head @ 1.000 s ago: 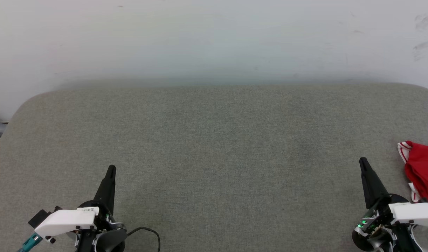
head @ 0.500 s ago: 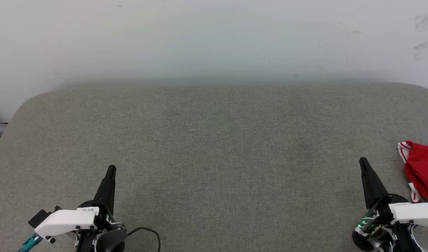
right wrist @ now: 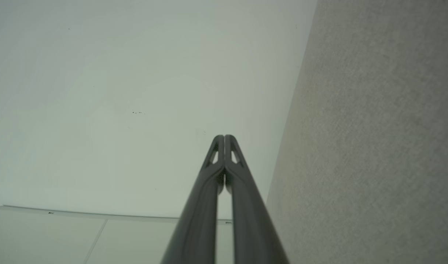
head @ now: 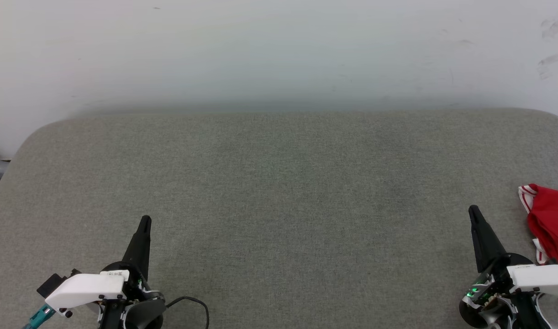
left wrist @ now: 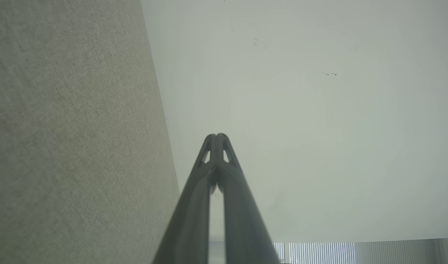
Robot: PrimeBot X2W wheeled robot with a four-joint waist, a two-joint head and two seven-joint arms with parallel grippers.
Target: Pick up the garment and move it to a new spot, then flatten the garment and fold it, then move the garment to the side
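Note:
The garment is a crumpled red heap with red-and-white striped trim, lying at the right edge of the head view, partly cut off by the frame. My right gripper stands just left of the heap, apart from it, fingers together and empty. At the lower left my left gripper is far from the garment, also shut on nothing. In the left wrist view the left gripper has its tips touching; the right gripper in its own wrist view looks the same.
A wide grey-green fabric surface with rounded far corners spreads before me. A pale wall rises right behind its far edge. A black cable loops beside the left wrist.

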